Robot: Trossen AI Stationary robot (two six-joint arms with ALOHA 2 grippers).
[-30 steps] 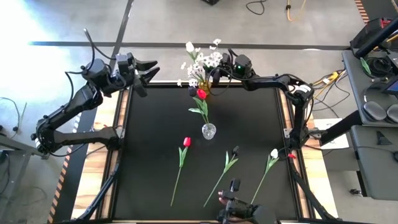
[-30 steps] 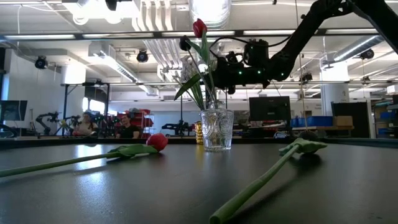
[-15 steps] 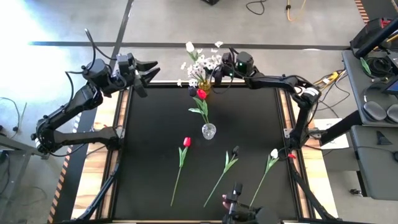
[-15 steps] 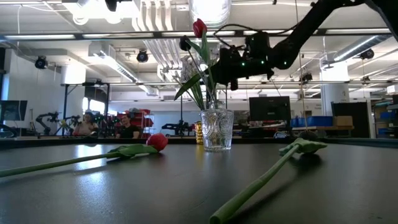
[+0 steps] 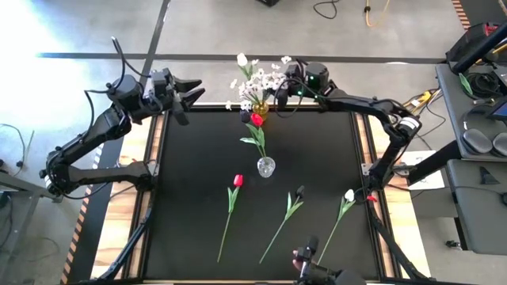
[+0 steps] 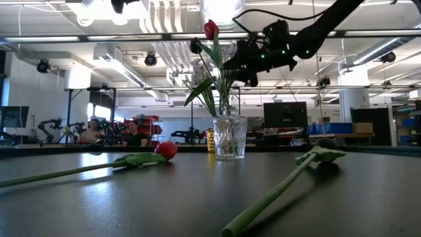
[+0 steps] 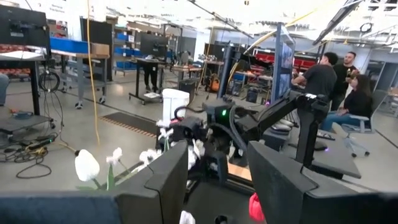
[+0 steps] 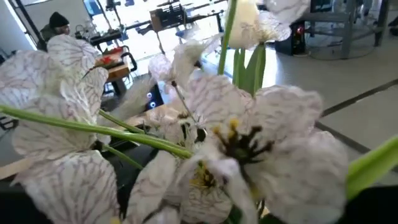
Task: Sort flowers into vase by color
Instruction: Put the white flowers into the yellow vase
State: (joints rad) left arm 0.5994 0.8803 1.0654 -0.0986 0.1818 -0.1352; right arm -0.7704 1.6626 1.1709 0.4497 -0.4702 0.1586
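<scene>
Several stems are already stood in the glass vase [image 5: 266, 166] and three tulips [image 5: 230, 198] are left lying on the table [image 5: 198, 158], while the right gripper [image 5: 279, 93], its finger state not discernible, is held among the white blossoms [image 5: 257, 79] and the left gripper [image 5: 190, 89] is spread open.

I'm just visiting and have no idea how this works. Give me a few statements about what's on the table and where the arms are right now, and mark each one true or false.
1. Three flowers lie flat on the black table: a red tulip, a dark tulip and a white tulip. True.
2. The glass vase is empty. False: it holds a red tulip and other stems.
3. The right gripper is at the far edge of the table, beside the white blossoms. True.
4. The left gripper is holding a flower. False: it waits open at the far left corner, holding nothing.
5. The glass vase has tipped over. False: it stands upright.
</scene>
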